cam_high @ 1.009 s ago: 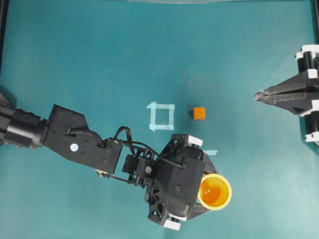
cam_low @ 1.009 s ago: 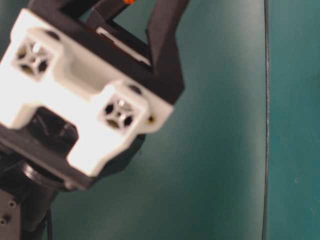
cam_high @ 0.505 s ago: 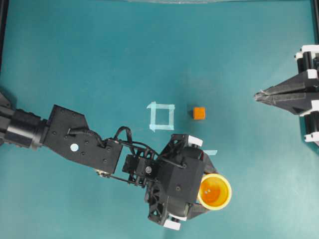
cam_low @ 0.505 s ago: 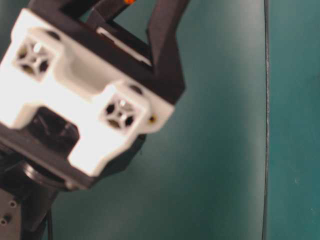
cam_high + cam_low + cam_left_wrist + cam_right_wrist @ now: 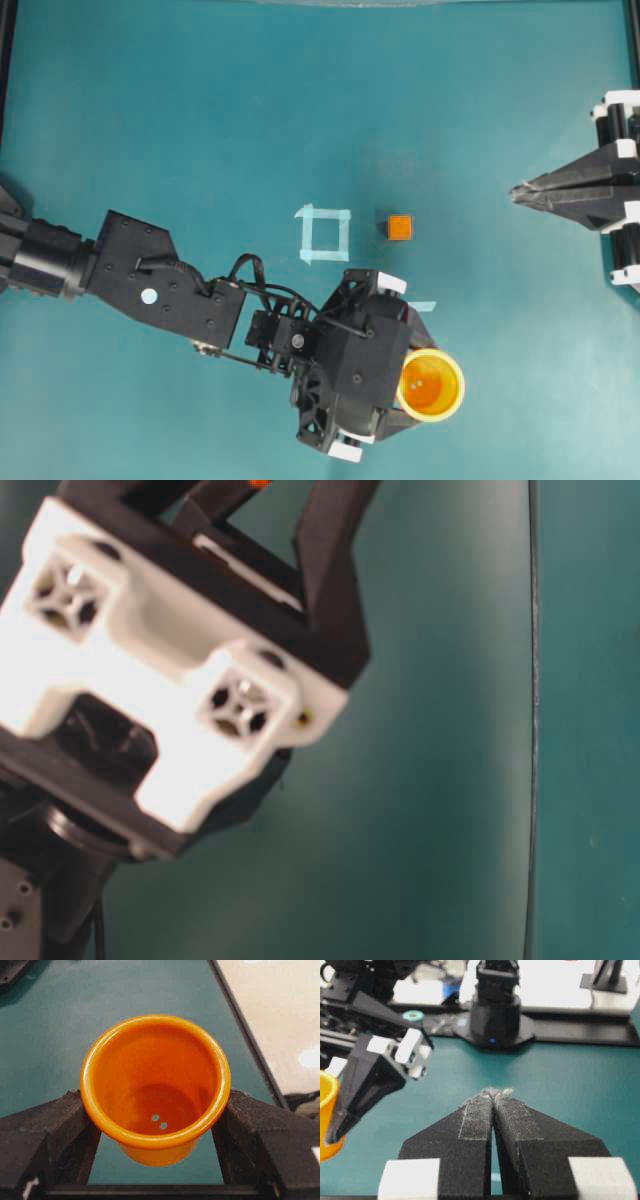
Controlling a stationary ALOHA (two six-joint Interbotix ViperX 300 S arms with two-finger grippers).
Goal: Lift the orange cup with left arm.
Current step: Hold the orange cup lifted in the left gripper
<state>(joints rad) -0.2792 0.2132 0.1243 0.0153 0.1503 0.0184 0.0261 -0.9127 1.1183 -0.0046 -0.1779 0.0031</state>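
Orange cup [image 5: 155,1095] was near front edge of bench [image 5: 200,120], pinched below rim between jaws of left gripper [image 5: 412,385]. Right gripper [image 5: 492,1097] jaws were pressed together, holding nothing. Advice: raise straight, keep cup upright, squeeze constant.

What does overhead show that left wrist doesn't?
Overhead only: the orange cube, the tape square, the right gripper shut at the right edge, and the left arm.
Left wrist only: both fingers pressed against the cup's sides under the rim.
Both: the orange cup in the left gripper, over the teal table.
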